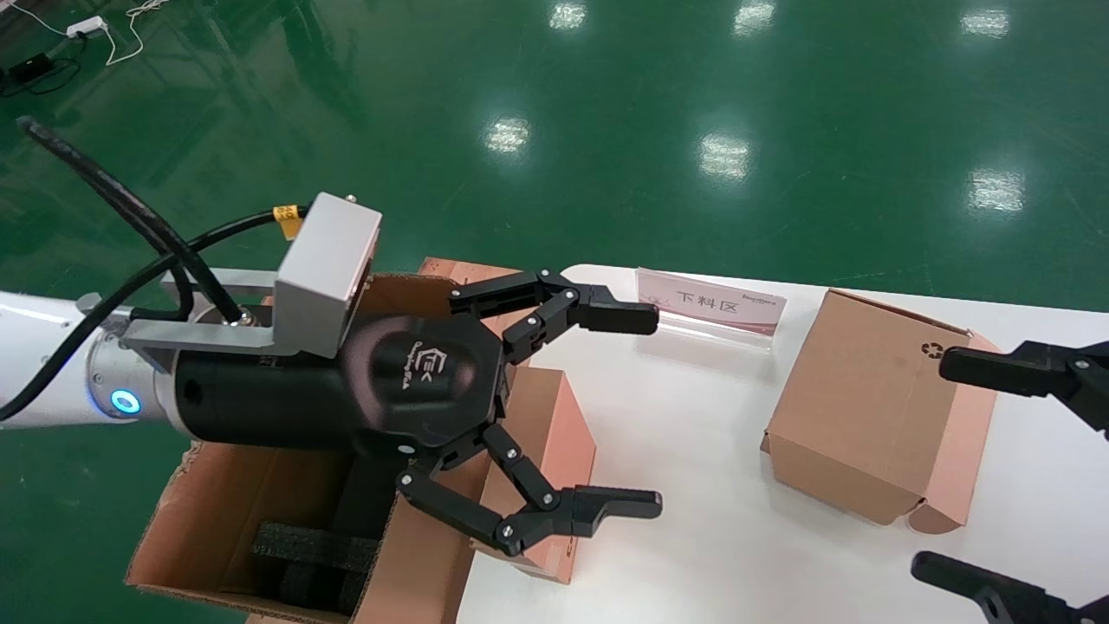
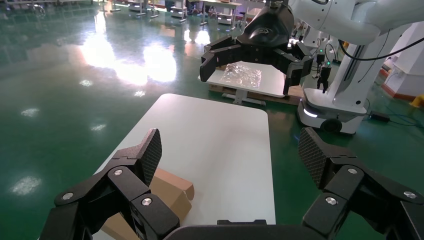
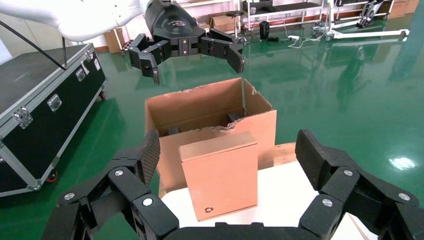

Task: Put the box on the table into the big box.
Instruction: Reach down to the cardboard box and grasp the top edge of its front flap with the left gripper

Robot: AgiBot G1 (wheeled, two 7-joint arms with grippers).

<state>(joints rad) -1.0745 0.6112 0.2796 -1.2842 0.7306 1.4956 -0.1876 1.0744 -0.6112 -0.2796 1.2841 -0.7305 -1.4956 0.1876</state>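
Left gripper spread wide, holding nothing, above the table's left edge.
The box stands at that edge, against the big box. Right gripper likewise spread, at the right edge near a cube-like box.

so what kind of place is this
Probably a factory-style robot test hall: glossy green floor, a black flight case, another robot and more work tables behind.
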